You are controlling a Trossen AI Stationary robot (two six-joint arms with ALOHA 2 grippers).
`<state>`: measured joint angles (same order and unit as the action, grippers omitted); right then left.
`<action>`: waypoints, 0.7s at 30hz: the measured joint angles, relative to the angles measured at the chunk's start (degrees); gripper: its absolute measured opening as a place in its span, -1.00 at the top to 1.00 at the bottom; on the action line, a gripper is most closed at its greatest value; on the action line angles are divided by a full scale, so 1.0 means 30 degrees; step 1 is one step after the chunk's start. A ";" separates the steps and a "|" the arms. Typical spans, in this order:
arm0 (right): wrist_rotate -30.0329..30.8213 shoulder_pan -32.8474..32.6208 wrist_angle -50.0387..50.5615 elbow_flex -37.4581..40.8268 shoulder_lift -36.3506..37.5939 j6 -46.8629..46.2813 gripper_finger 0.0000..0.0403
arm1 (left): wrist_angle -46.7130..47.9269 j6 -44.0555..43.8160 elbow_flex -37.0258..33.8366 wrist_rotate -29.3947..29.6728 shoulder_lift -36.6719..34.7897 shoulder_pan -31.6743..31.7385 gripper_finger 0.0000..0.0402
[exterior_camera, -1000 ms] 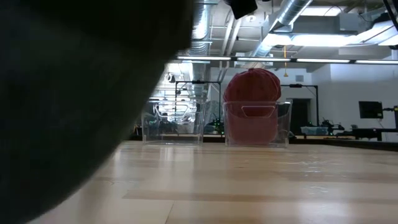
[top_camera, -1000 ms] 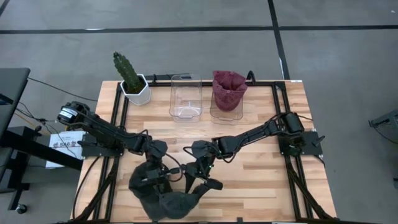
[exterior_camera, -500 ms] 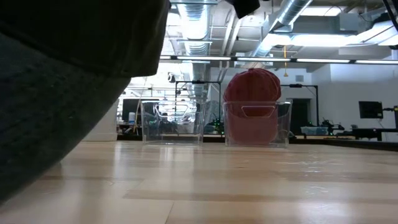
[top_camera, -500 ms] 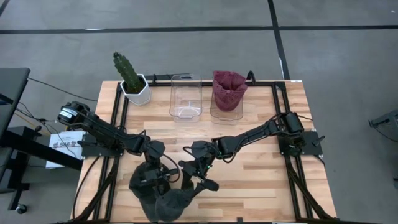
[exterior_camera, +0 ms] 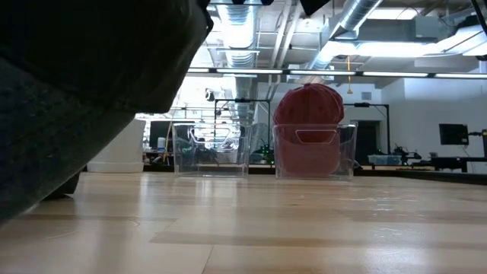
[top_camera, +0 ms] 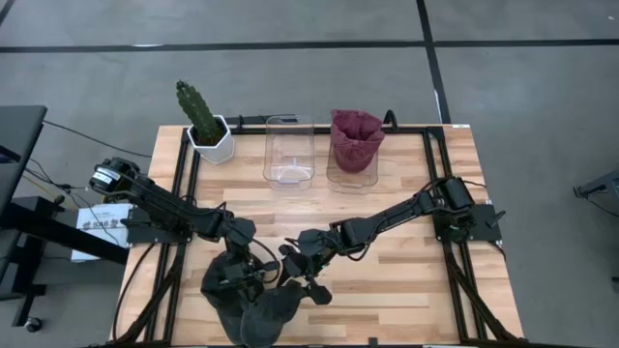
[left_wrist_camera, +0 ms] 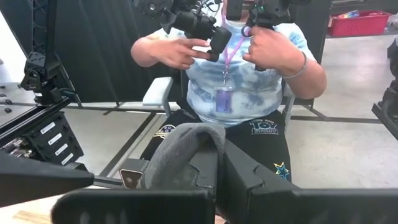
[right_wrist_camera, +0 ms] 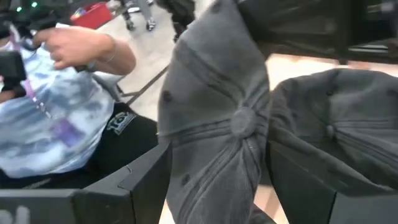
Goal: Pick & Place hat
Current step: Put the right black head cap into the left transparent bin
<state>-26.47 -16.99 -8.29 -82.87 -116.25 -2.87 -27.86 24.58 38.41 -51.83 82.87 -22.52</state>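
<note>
Left gripper clamped on grey hat, well short of empty clear bin; right gripper spread wide beside hat.

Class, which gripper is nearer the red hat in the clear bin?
Right. The right gripper sits diagonally front-left of the red hat; the left gripper, clamped on a grey hat, lies farther left.

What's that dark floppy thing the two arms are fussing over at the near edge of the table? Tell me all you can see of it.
It is a dark grey hat of soft, faded-looking cloth, sewn from panels that meet at a covered button on the crown. It hangs limp and crumpled over the near edge of the wooden table. The left end effector is shut on a fold of its fabric, while the right end effector stands open right against it. There is a second grey hat right beside it.
</note>
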 joint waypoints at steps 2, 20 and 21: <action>0.0032 0.0046 0.0119 0.0000 0.0000 -0.0368 -0.24 | 0.0005 -0.0007 0.0000 0.0000 0.0000 0.0007 0.95; 0.0384 -0.0007 0.0635 0.0000 0.0000 -0.0562 -0.24 | -0.1550 0.0366 0.0015 -0.0144 -0.0007 0.0007 0.95; 0.0398 -0.0007 0.0633 0.0000 0.0000 -0.0562 -0.24 | -0.1589 0.0431 0.0015 -0.0315 -0.0007 0.0007 0.95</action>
<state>-25.27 -17.02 -6.39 -82.87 -116.25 -4.56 -32.62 25.87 38.46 -52.78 82.85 -22.50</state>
